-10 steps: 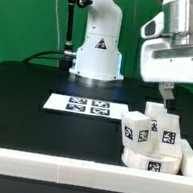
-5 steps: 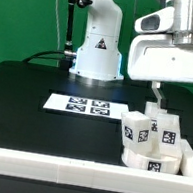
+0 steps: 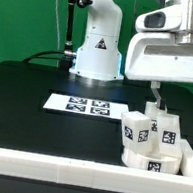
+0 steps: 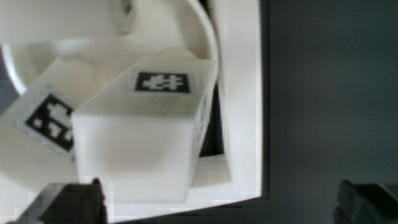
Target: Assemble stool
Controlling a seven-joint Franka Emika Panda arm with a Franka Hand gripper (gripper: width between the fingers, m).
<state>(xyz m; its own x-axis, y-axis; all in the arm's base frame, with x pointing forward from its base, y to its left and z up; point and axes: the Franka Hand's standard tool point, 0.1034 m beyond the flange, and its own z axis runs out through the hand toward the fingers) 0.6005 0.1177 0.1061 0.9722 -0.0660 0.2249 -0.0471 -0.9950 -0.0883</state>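
**Exterior view: gripper parked over the stool parts**

So the stool [image 3: 148, 139] sits at the exterior view's right, right up against the white border rail [image 3: 72, 172] in front. It's a round disc [image 3: 147, 161] with blocky tagged legs standing on it; nearest leg [image 3: 136, 128] shows a tag facing the camera. The gripper [image 3: 156, 94] hangs just above those legs, not touching anything. Wrist view shows its two dark fingertips [image 4: 75, 203] spread wide apart, a tagged leg [image 4: 143, 120] between them and nothing held. The marker board [image 3: 79, 106] lies flat mid-table, well apart from the stool.
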